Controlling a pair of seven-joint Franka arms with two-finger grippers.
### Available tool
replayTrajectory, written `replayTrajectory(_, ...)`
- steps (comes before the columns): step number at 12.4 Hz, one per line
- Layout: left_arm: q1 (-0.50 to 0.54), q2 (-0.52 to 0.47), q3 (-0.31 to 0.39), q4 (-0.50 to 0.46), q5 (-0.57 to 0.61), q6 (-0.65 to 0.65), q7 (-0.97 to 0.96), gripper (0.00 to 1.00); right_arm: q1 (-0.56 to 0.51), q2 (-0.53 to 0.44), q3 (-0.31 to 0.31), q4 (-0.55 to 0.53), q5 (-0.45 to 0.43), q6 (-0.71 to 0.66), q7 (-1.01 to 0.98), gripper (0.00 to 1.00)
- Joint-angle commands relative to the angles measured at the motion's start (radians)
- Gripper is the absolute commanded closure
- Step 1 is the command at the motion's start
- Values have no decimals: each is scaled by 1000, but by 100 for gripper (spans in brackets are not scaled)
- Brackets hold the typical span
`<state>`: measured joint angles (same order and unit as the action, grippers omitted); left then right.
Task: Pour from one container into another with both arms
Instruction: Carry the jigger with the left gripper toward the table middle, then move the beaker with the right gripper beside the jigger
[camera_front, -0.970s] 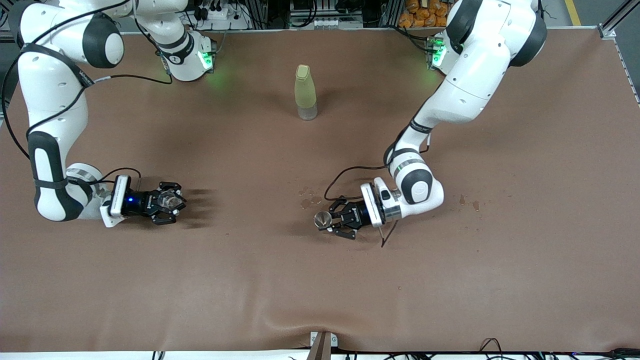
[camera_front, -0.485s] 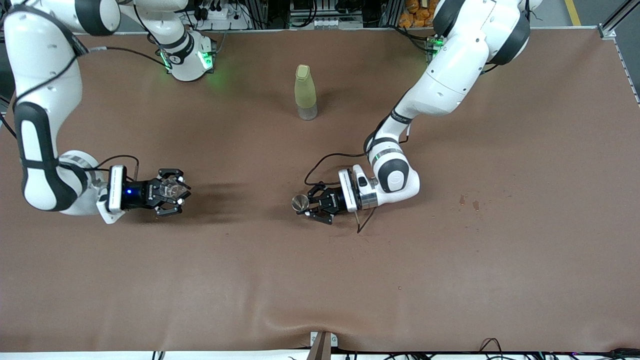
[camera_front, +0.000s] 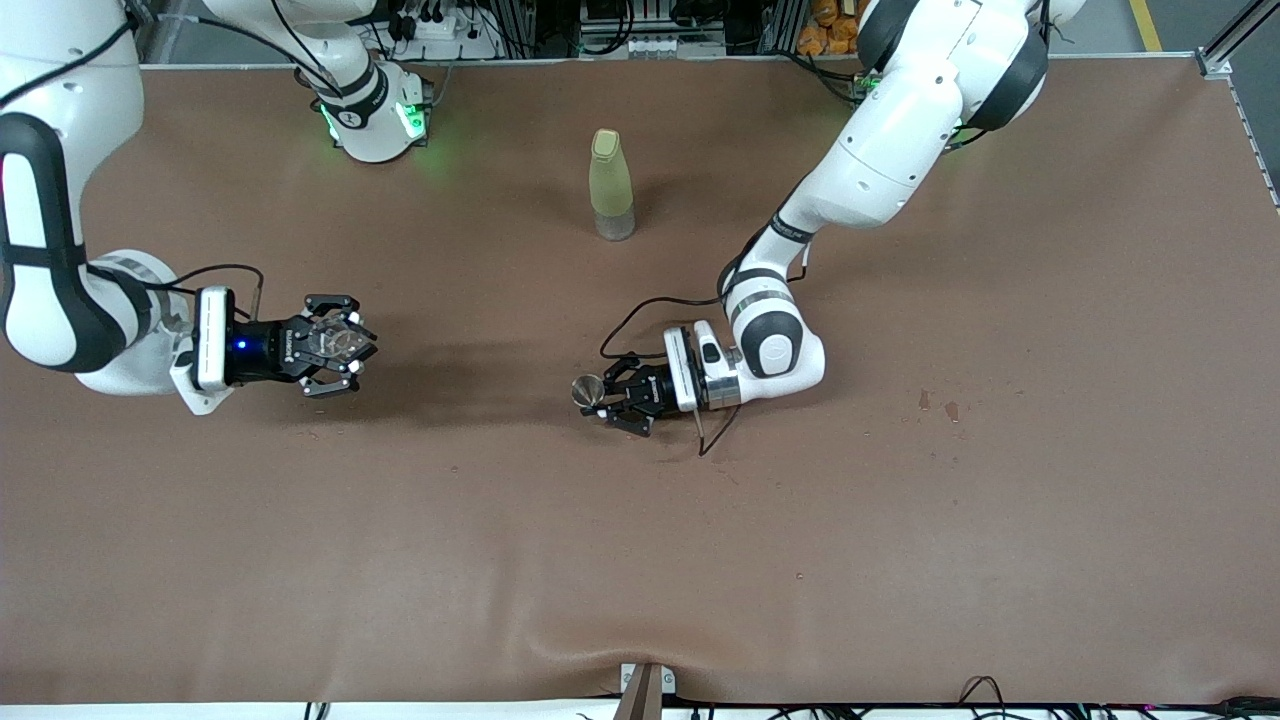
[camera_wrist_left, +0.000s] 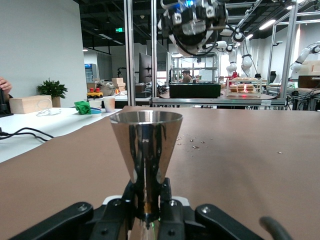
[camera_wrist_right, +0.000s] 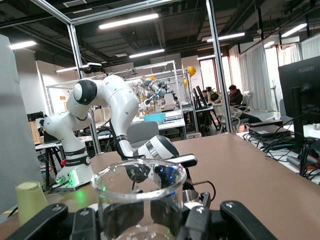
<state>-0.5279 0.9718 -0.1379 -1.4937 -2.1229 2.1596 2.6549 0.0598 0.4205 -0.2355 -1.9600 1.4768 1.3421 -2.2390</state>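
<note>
So the left gripper (camera_front: 598, 394) is clamped on a small shiny metal cone cup (camera_front: 586, 388), held upright above the middle of the brown table (camera_front: 900, 560). The right gripper (camera_front: 335, 344) is gripping a clear glass beaker (camera_front: 338, 340), up over the right arm's end of the table, at about 9 o'clock from the cup. A yellow-green bottle (camera_front: 610, 185) stands upright at 12 o'clock, near the bases.
</note>
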Motion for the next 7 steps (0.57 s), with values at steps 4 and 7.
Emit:
replayTrajectory(4, -43, 8, 9, 9, -28, 11, 22, 100, 167, -100, -22, -134, 154, 135, 30, 100)
replayTrajectory(7, -52, 13, 12, 9, -28, 17, 23, 100, 254, -94, -19, -140, 226, 199, 29, 100)
